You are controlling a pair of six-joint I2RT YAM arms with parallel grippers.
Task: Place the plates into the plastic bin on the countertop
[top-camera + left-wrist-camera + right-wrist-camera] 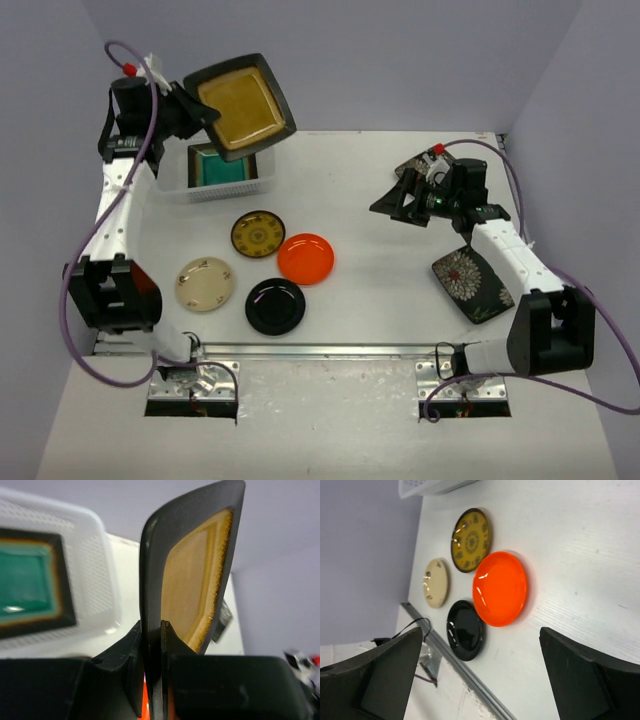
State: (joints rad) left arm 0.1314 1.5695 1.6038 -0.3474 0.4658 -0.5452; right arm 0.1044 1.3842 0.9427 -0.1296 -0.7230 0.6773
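Nearest us, the black plate (275, 306), cream plate (205, 284), orange plate (306, 258) and yellow-patterned plate (258, 234) lie on the countertop (380, 300), with a flowered plate (472, 285) off to the right, so we judge most of the job remains. Further out, the right gripper (481, 630) hangs over the countertop, fingers wide apart and empty. Farthest, the teal plate (222, 168) already lies in the plastic bin (215, 192), and the left gripper (151, 625), raised above it, pinches the amber plate (240, 105) by its edge, tipped nearly upright.
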